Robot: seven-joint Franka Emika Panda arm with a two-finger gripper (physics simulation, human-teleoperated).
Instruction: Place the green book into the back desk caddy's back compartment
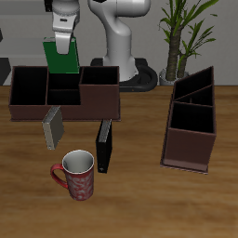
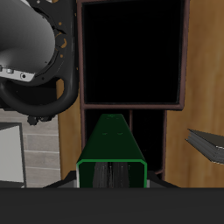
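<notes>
my gripper (image 1: 62, 46) was clenched on the green book (image 1: 62, 56), which hung straight down from my fingers above the back desk caddy (image 1: 63, 96), its lower edge at or just inside the rim. the book felt like a stiff, light thing by its look: a thin hardcover, smooth-sided, so i judged it could slip or swing if pinched loosely, and that gripping across both covers near the top edge, as i had it, was the right hold. beneath my fingers the wrist view showed the green book (image 2: 112, 144) end-on, pointing along a narrow dark slot, with a wider black section (image 2: 131, 52) beyond it; i took that slot for the back compartment (image 1: 63, 94). that view alone showed the alignment with the slot. the exterior view alone showed, farther out toward the table's front, a black book (image 1: 104, 147), a red mug (image 1: 75, 175) and a second caddy (image 1: 191, 121).
</notes>
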